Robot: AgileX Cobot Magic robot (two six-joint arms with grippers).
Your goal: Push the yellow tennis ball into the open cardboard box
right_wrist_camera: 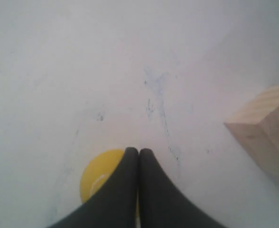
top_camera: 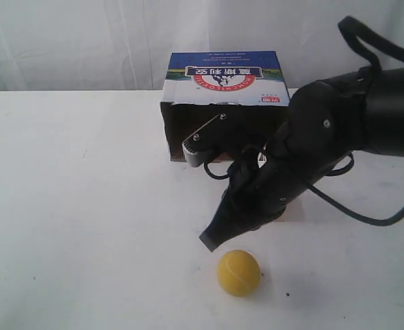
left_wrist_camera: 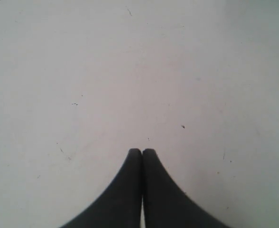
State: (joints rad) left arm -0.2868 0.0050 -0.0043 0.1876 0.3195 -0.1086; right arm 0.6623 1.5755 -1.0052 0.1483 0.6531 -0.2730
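Observation:
The yellow tennis ball (top_camera: 238, 272) lies on the white table near the front, seam showing. Just above and behind it hangs my right gripper (top_camera: 212, 242), shut and empty, its tip a short gap from the ball. In the right wrist view the ball (right_wrist_camera: 99, 176) is partly hidden under the closed right gripper (right_wrist_camera: 138, 151). Further back, behind the right arm, stands the open cardboard box (top_camera: 224, 89), its brown opening facing the ball. My left gripper (left_wrist_camera: 142, 151) is shut over bare table and does not show in the exterior view.
A pale wooden cube (right_wrist_camera: 267, 128) sits on the table off to one side of the right gripper; the arm partly hides it in the exterior view. The right arm's black cable (top_camera: 367, 216) loops over the table at the right.

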